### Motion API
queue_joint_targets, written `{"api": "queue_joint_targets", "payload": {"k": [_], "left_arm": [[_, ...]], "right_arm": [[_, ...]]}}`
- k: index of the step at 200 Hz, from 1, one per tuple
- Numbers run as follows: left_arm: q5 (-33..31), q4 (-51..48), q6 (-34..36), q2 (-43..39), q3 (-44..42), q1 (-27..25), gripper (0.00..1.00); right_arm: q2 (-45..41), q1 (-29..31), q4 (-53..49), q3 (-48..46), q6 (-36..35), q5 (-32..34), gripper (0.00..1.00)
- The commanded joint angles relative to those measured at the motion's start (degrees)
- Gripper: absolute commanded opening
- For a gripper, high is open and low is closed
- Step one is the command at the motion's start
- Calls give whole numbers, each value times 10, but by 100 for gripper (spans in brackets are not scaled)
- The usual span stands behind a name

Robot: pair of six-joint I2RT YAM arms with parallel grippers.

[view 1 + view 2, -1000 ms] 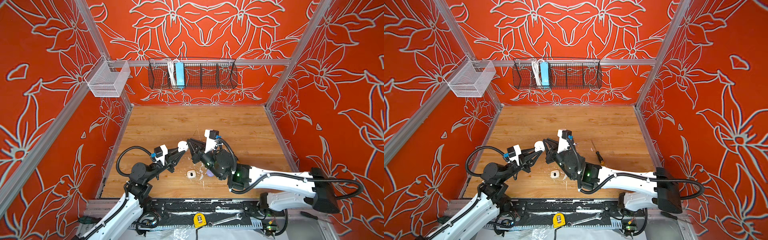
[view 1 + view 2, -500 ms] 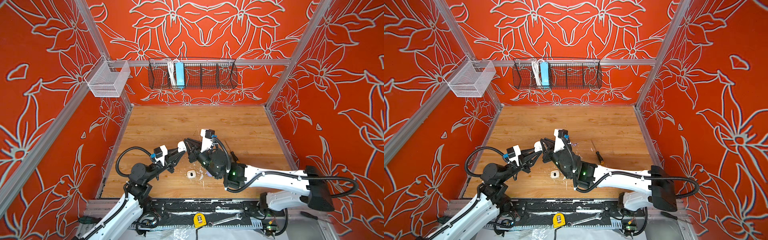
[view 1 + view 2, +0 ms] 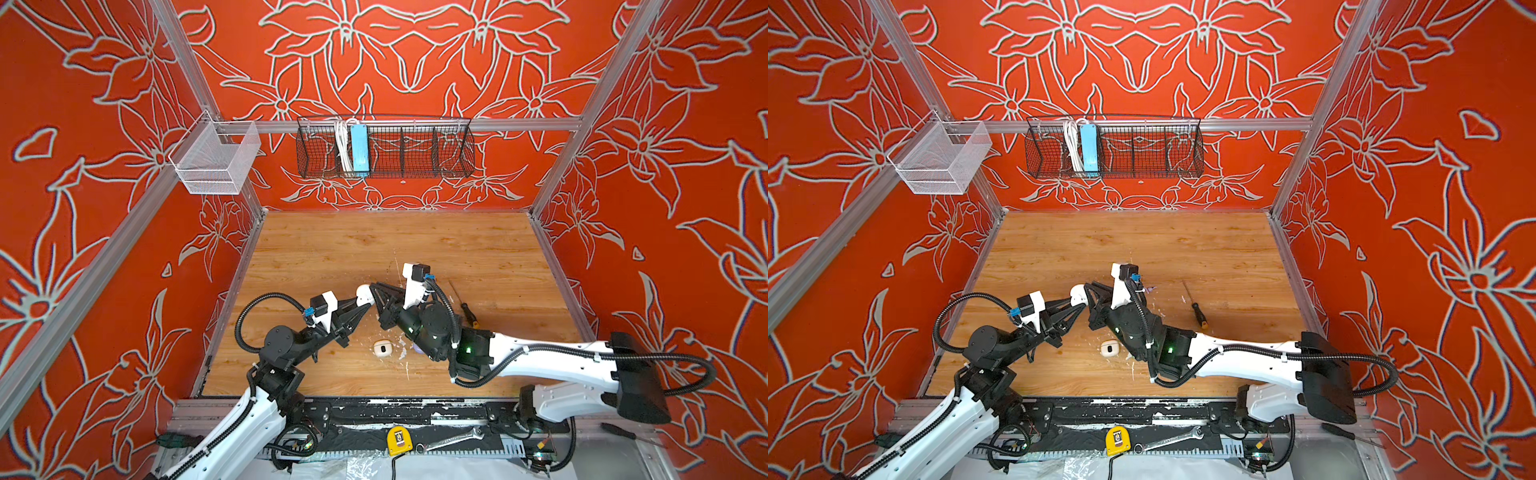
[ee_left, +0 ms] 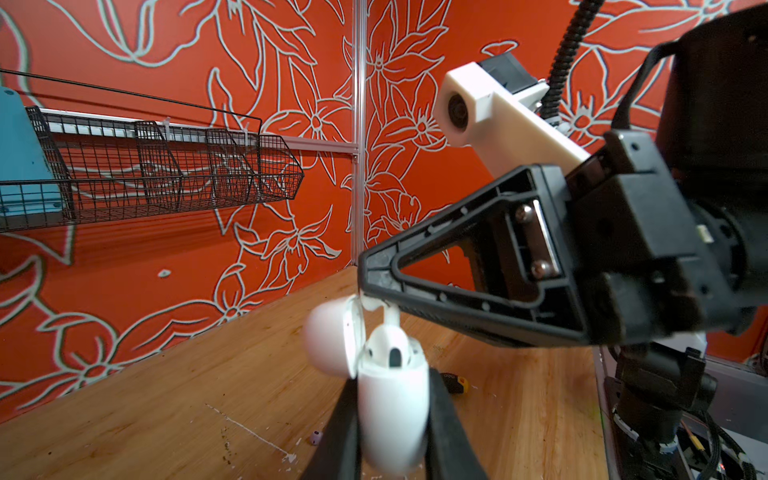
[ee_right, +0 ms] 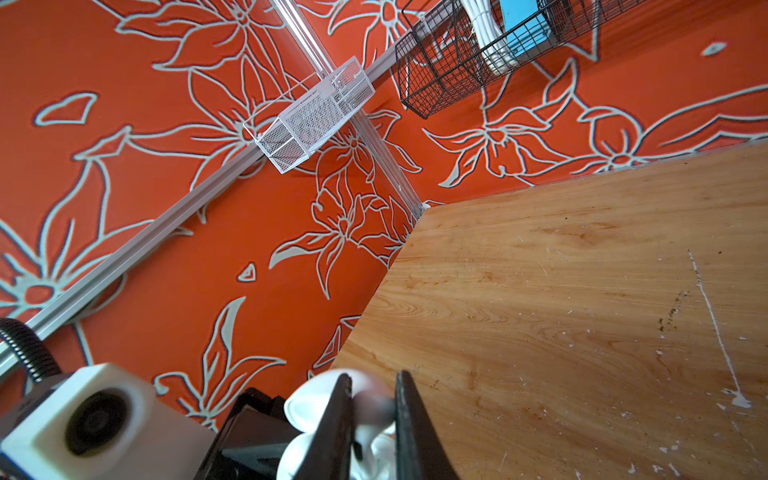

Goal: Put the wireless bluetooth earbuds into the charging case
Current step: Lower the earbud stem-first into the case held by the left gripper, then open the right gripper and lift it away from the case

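My left gripper (image 4: 390,399) is shut on a white charging case (image 4: 392,411) held upright above the table, its lid (image 4: 328,336) swung open. A white earbud head (image 4: 390,351) shows in the case's mouth. My right gripper (image 5: 372,399) is shut on a white earbud (image 5: 365,436), whose stem (image 4: 390,318) hangs down to the mouth of the case. In both top views the two grippers meet tip to tip at the case (image 3: 365,294) (image 3: 1077,294). A lavender earbud (image 4: 316,437) lies on the wood below.
A second white case (image 3: 382,348) (image 3: 1109,348) lies on the table near the front, beside white paint flecks. A screwdriver (image 3: 467,309) (image 3: 1196,309) lies behind the right arm. Two wire baskets (image 3: 384,147) (image 3: 214,160) hang on the walls.
My right gripper has moved left with its earbud until it is over the open case. The left arm and the case have stayed where they were.
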Motion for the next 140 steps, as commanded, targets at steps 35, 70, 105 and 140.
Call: {"api": "queue_joint_targets", "payload": {"k": [35,70,105,140], "left_arm": [[-7,18,7,-7,1,-3,0],[-8,18,8,-6,0,-3,0],[-11,16,7,-14,-1,-3,0],[-13,14,11,-21,-3,-4,0]], "right_arm": [[-5,11,-12,-8,22,-23,14],[-6,14,-10,-20,37,-36,14],[-17,17,-14,-34,39,-32,14],[-34,18,-21,-49,36,-5,32]]}}
